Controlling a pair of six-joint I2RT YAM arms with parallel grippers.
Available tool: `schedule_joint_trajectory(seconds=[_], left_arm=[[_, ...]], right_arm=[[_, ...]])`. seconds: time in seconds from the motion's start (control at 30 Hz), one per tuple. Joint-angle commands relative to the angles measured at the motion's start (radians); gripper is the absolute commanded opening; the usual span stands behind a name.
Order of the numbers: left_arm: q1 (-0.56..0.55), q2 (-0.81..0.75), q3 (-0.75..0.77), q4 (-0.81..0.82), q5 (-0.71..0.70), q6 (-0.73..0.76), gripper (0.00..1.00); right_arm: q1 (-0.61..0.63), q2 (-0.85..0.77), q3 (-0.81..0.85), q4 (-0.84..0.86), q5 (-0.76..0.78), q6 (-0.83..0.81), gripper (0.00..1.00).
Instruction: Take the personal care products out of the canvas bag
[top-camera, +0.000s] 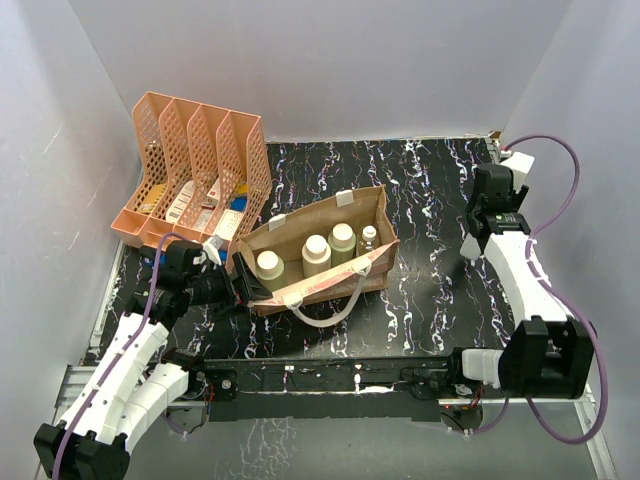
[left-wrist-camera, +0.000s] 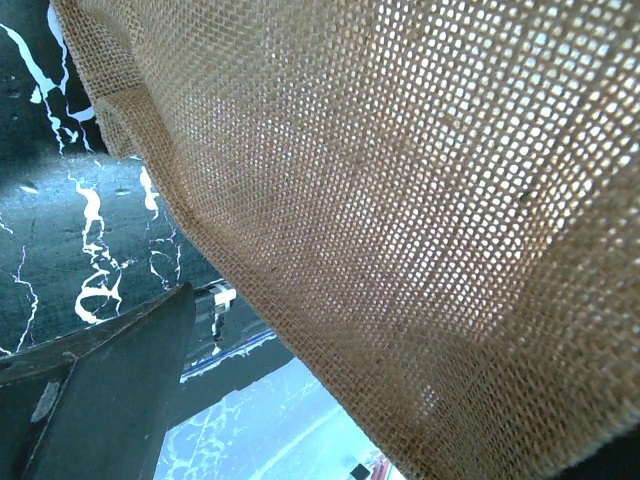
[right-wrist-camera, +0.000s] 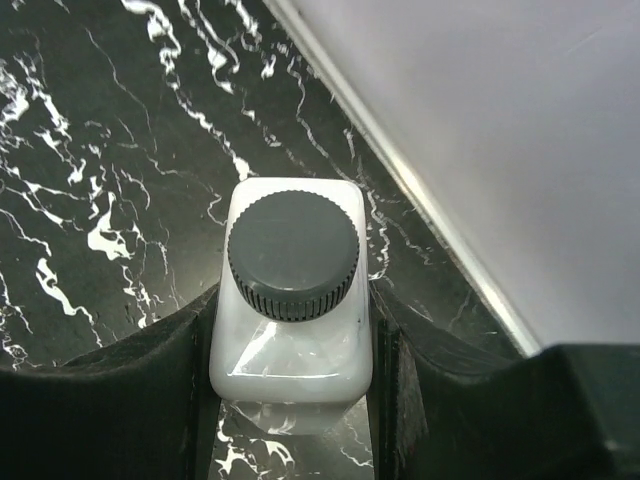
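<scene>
Right gripper (right-wrist-camera: 290, 345) is pinching a likely light, slick white bottle (right-wrist-camera: 292, 250) by its flat sides near the table (top-camera: 420, 290)'s far edge, four bottles (top-camera: 316, 252) are standing in the floppy canvas bag (top-camera: 325, 288), left gripper (top-camera: 240, 285) open, width of its gap unclear.

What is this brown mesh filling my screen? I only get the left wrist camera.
Observer: That is the weave of the canvas bag. Seen from above, the left gripper is at the bag's left end.
Operator: Is anything inside it?
Observer: Yes, four bottles stand in a row, three cream with white caps and one small clear one.
Operator: And the other arm?
Observer: The right gripper is shut on a white bottle with a dark grey cap. It is over at the far right of the table, well away from the bag.
</scene>
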Motion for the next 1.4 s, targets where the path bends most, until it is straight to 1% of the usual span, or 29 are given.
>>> schedule_joint_trajectory(seconds=[0.0, 0.13, 0.33, 0.47, 0.63, 0.67, 0.7, 0.77, 0.87, 0.97, 1.03, 1.33, 1.37], left_arm=[[0.006, 0.006, 0.04, -0.029, 0.009, 0.001, 0.96], [0.005, 0.025, 0.062, -0.04, 0.004, 0.015, 0.96], [0.005, 0.034, 0.068, -0.034, 0.004, 0.008, 0.97], [0.005, 0.027, 0.065, -0.031, 0.006, 0.004, 0.97], [0.005, 0.028, 0.073, -0.04, 0.01, 0.008, 0.97], [0.006, 0.028, 0.076, -0.04, 0.009, 0.012, 0.97], [0.005, 0.029, 0.078, -0.041, 0.008, 0.013, 0.97], [0.006, 0.032, 0.082, -0.039, 0.009, 0.014, 0.97], [0.006, 0.038, 0.088, -0.035, 0.012, 0.014, 0.97], [0.005, 0.043, 0.094, -0.034, 0.013, 0.016, 0.97], [0.006, 0.046, 0.097, -0.035, 0.014, 0.018, 0.97], [0.005, 0.042, 0.108, -0.043, 0.006, 0.023, 0.97], [0.005, 0.041, 0.106, -0.041, 0.007, 0.022, 0.97]], right_arm=[[-0.069, 0.04, 0.021, 0.228, -0.132, 0.053, 0.08], [-0.121, 0.114, 0.014, 0.298, -0.185, 0.031, 0.08], [-0.178, 0.164, -0.034, 0.402, -0.26, 0.008, 0.08], [-0.197, 0.194, -0.044, 0.414, -0.258, 0.003, 0.08], [-0.199, 0.218, -0.049, 0.385, -0.262, 0.019, 0.08], [-0.199, 0.217, -0.052, 0.382, -0.263, 0.02, 0.09], [-0.199, 0.215, -0.054, 0.379, -0.264, 0.02, 0.14], [-0.2, 0.208, -0.056, 0.373, -0.264, 0.018, 0.3], [-0.2, 0.191, -0.055, 0.371, -0.26, 0.009, 0.4], [-0.199, 0.184, -0.054, 0.367, -0.271, 0.001, 0.44], [-0.199, 0.183, -0.055, 0.36, -0.279, -0.001, 0.5], [-0.199, 0.168, -0.043, 0.298, -0.304, -0.013, 0.67], [-0.199, 0.163, -0.043, 0.291, -0.305, -0.012, 0.68]])
